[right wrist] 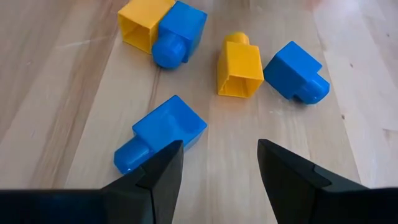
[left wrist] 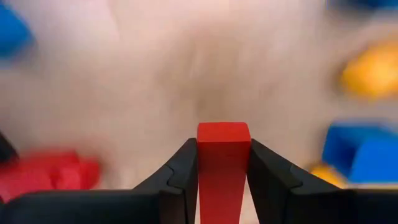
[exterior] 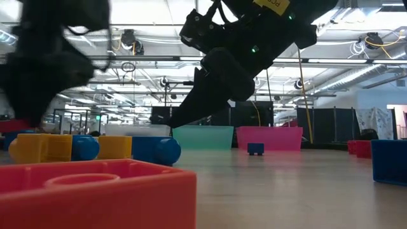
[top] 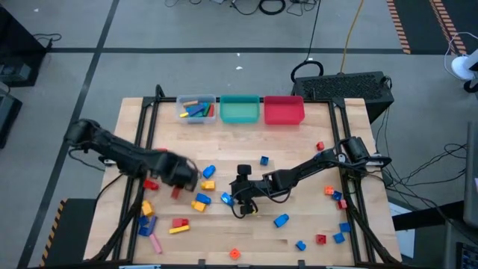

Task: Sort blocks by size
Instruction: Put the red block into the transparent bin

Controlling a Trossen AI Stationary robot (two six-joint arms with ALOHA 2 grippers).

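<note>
Grip confirmed on the left pincer [left wrist: 222, 168]: we see its fingers pinching a red block [left wrist: 223, 149] squarely by its two long sides, which should keep the piece from twisting on the way to a bin. Taking the clear bin [top: 196, 109] as landmark, this pincer sits well in front of it and slightly left, low over the surface [top: 299, 142], arm stretched in from the left edge. The right pincer [right wrist: 219, 163] stands spread and empty, farther right of the bin, wrist pitched down from a long reach. A blue block [right wrist: 163, 132] lies just beside one finger, so we judge it the next pick. Other blocks remain scattered across the surface.
</note>
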